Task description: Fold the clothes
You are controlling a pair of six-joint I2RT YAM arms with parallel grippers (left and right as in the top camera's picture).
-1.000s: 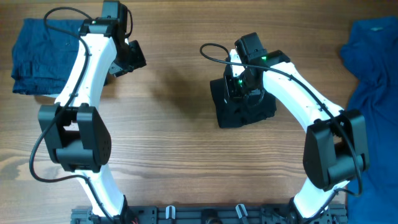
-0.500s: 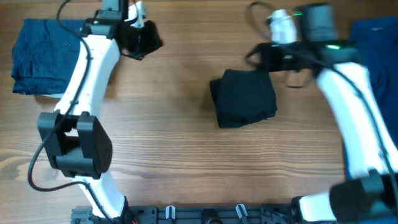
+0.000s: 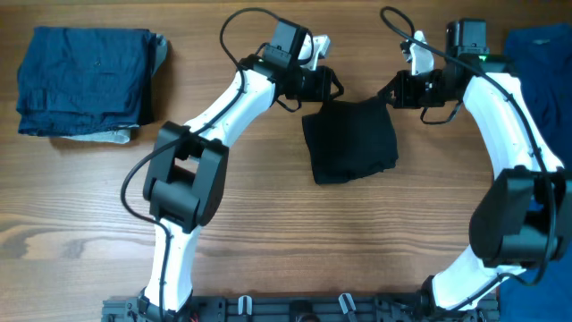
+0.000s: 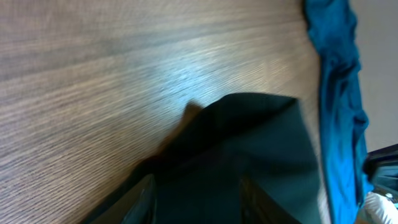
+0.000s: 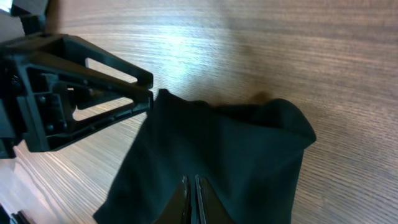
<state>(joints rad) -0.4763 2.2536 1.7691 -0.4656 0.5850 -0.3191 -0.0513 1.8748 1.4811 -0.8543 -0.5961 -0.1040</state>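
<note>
Wooden table (image 3: 268, 224): seen from above, it carried all the garments.
Overhead, shirt: the black shirt (image 3: 350, 141) lay mid-table as a compact folded rectangle, its logo hidden.
Overhead, arms: the left gripper (image 3: 315, 92) was at the shirt's far left corner and the right gripper (image 3: 393, 92) at its far right corner.
Overhead, others: dark blue folded garments (image 3: 85, 80) were stacked far left, and a royal blue garment (image 3: 536, 63) lay loose at the right edge.
Left wrist: the fingers (image 4: 140, 196) stood apart with black cloth between them.
Right wrist: the tips were together over the shirt. Whether they pinched cloth could not be told.
Progress: the shirt looked nearly done. A final fold or stacking probably remained, then the royal blue garment.
</note>
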